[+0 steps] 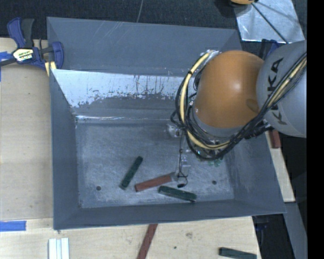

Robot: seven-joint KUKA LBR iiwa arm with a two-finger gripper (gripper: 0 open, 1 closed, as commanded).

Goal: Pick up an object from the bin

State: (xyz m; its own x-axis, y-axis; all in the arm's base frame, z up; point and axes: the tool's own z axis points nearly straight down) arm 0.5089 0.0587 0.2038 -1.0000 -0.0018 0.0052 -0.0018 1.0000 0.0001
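The arm's orange wrist cover (pixel 227 93) sits closest to you, high over the bin's right side and ringed with looped cables. Below it the arm points almost straight down, so the gripper (pixel 182 176) hangs low over the floor of the bin (pixel 108 144), towards the near edge and right of the middle.

You cannot tell from this angle whether the jaws are open or closed, and nothing can be seen clamped between them.

Three slim sticks lie flat on the floor by the near edge:
- A reddish-brown stick (pixel 153 184) has its right end just beside the gripper's tip.
- A dark green stick (pixel 177 193) lies just below the tip, nearer the near edge.
- A second dark green stick (pixel 132 172) lies aslant to the left, apart from the gripper.

Judge this as the approach or descent step, with no grasp shown. The brown stick's right end and the nearby green stick are the likely candidates.

The two sticks sit close together and low on the metal. For the next move, centre the gripper across one stick only and go down to the floor before closing. Otherwise it may pinch both or slide off a thin edge.
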